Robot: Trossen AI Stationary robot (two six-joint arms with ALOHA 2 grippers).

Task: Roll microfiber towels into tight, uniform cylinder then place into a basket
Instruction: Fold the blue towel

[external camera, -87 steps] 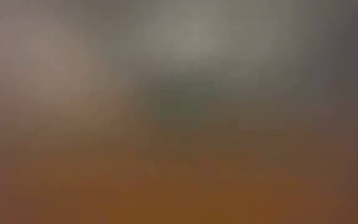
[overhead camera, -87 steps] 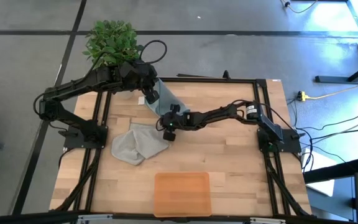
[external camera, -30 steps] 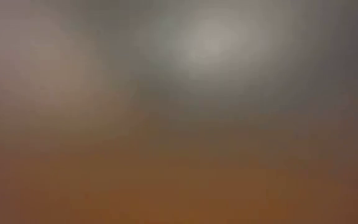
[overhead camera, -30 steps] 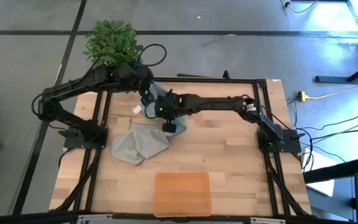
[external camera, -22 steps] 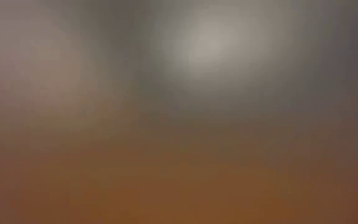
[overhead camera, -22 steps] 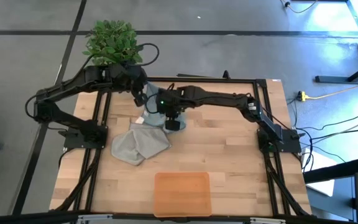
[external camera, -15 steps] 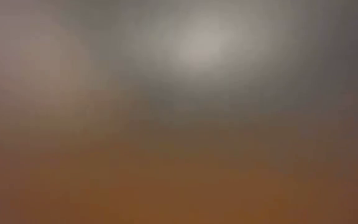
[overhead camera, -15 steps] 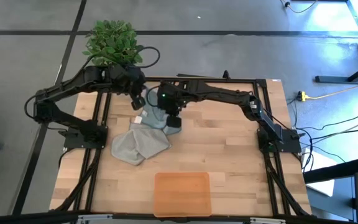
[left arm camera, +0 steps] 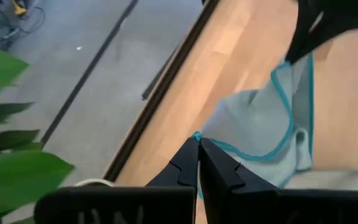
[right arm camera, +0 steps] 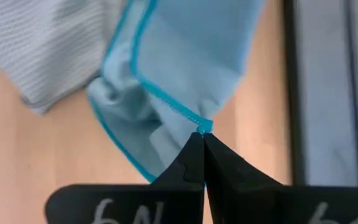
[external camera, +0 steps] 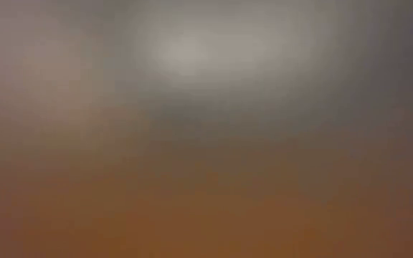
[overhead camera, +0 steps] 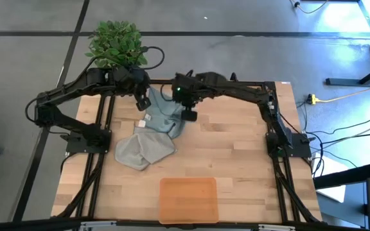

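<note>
The right claw (overhead camera: 189, 115) swung from mid-tabletop up toward the far edge, dragging its pinched corner of the blue towel (overhead camera: 162, 115) along. The left claw (overhead camera: 142, 102) eased back slightly, and the towel stretched wider between the two.

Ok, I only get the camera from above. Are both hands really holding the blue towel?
Observer: Yes. The left hand is shut on a corner of the blue towel, right at its teal hem.
Operator: And the other one?
Observer: The right hand is shut on another hemmed corner.
Operator: Is the grey one caught too?
Observer: No. The grey towel, finely ribbed up close, is in neither hand.
</note>
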